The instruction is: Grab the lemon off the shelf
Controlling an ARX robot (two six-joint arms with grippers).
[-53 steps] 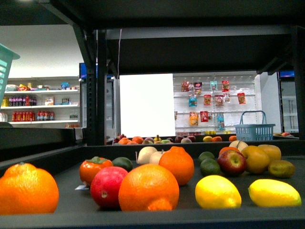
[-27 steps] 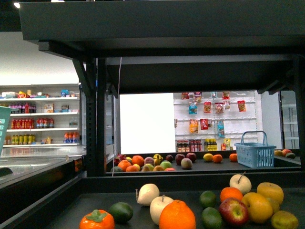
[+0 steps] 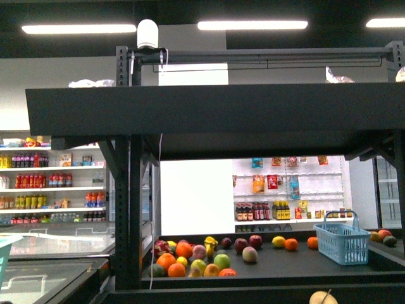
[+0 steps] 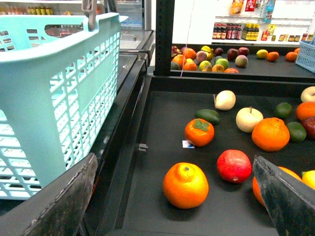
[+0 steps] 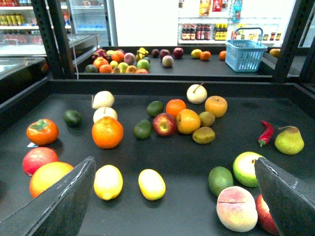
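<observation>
Two lemons [image 5: 108,182] [image 5: 151,184] lie side by side, just apart, near the front lip of the black shelf [image 5: 187,157]. They are on its wide lower tray, in among the loose fruit. From where the right claw [image 5: 173,162] hangs over that tray, both lemons sit in the gap between its two dark fingers [image 5: 54,206], which stand wide apart and grip nothing. Beside the lemons, toward the persimmon's end of the tray, are one yellow-orange fruit [image 5: 49,178] and one red fruit [image 5: 37,158]. Further along the other way are one red chilli [image 5: 266,132], one green pear [image 5: 289,140] and one peach [image 5: 236,208].

The left claw [image 4: 174,160] is spread open too, empty, above one big orange [image 4: 185,185] and one red pomegranate-like fruit [image 4: 234,165]. One teal basket [image 4: 59,98] fills the space beside that arm, outside the tray. A yellow sliver shows at the very edge of the left wrist view; I cannot tell whether it is a lemon.

Looking straight on, the shelf's upper tray [image 3: 190,107] spans the view under three ceiling light strips [image 3: 253,25]. One blue basket [image 3: 342,237] stands on the far tray near a heap of small fruit [image 3: 190,259].
</observation>
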